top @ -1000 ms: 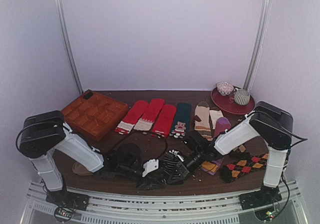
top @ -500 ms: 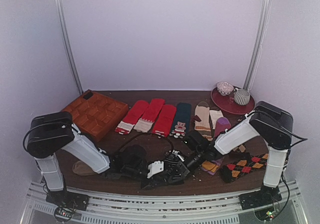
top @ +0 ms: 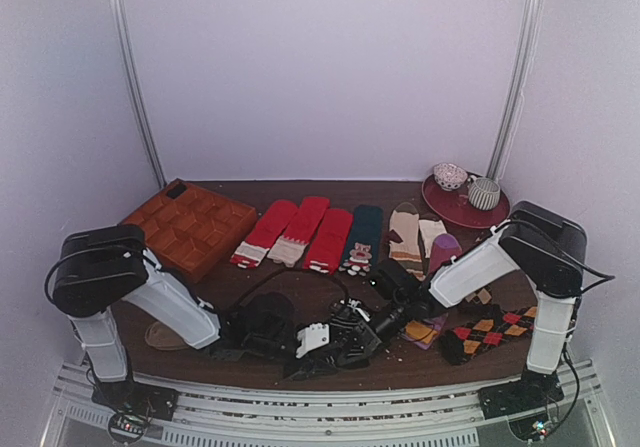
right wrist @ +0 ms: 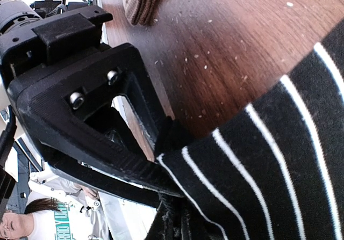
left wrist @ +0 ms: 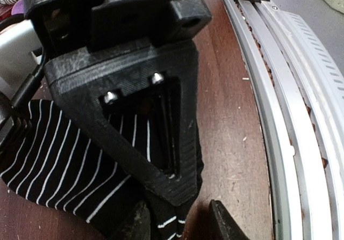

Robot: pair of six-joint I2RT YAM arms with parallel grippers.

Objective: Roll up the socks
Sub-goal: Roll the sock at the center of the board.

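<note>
The socks [left wrist: 54, 165] are black with thin white stripes and lie bunched on the brown table near its front edge, between both grippers [top: 325, 359]. My right gripper [right wrist: 180, 226] is shut on the striped fabric [right wrist: 279, 159], which runs down into its closed fingers. Its black triangular finger [left wrist: 177, 143] fills the left wrist view and presses on the sock. My left gripper [left wrist: 180, 226] is open, with a strip of sock between its fingertips, close to the left one and apart from the right one. In the top view the left gripper [top: 316, 339] and right gripper [top: 352, 329] nearly touch.
An orange compartment tray [top: 190, 229] sits back left. Red socks [top: 300, 232], a teal sock [top: 362, 235] and tan socks [top: 405, 237] lie in a row. An argyle sock [top: 490, 332] lies right, a red plate [top: 440, 205] with cups back right. A metal rail [left wrist: 290, 116] borders the front edge.
The left arm has moved right, bringing its gripper closer to the right gripper. The sock is more hidden by the left gripper. The right arm has hardly moved.
</note>
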